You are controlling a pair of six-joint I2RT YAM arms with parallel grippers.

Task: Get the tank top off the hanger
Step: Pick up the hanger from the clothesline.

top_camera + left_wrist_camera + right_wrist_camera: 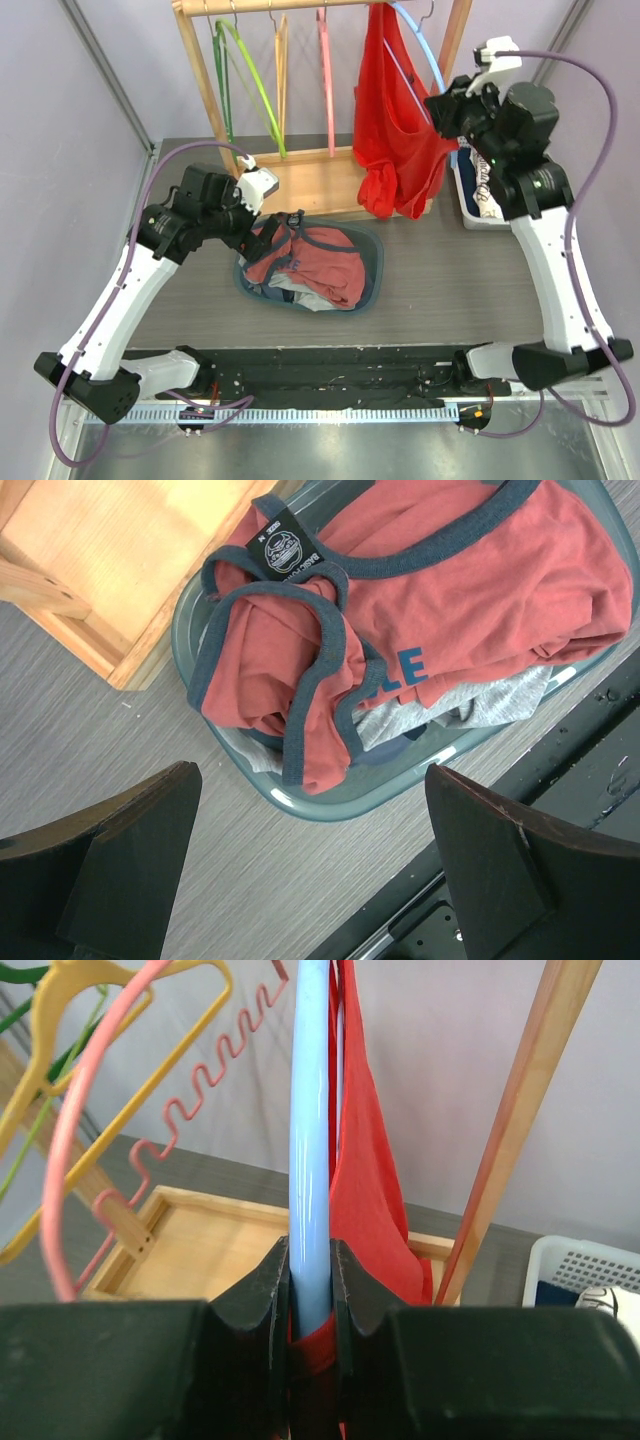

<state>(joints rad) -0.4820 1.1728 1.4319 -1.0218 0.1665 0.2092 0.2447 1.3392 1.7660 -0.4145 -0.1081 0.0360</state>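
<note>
Top external view, from the left: the left arm bends in over the table (450, 290), and the left gripper (310, 780) hangs above the left rim of a grey-green tub (375, 262). Its fingers (130, 860) are spread wide with nothing between them. The tub sits on the table in front of the rack (200, 70) and is heaped with clothes. On top is a rust-red shirt (450, 590) with dark blue trim and blue lettering, and a little grey cloth shows beneath it.

Behind the tub stands the wooden rack, with a tray base and a top rail. Along the rail hang two green hangers (250, 80), a yellow hanger (281, 70) and a pink hanger (327, 80), all bare.

At the right end of the rail is the blue hanger (310, 1110), and the red tank top (395, 130) is draped on it. The cloth falls down to the rack's base and is bunched at its lower edge.

The right arm reaches up to the hanger from the right. The right wrist view shows the right gripper (308, 1250) clamped on the blue hanger's arm, with one pad on each side. Some red cloth sits low between the fingers.

A white crate (470, 195) holding some cloth stands on the table just right of the rack, partly behind the right arm.
</note>
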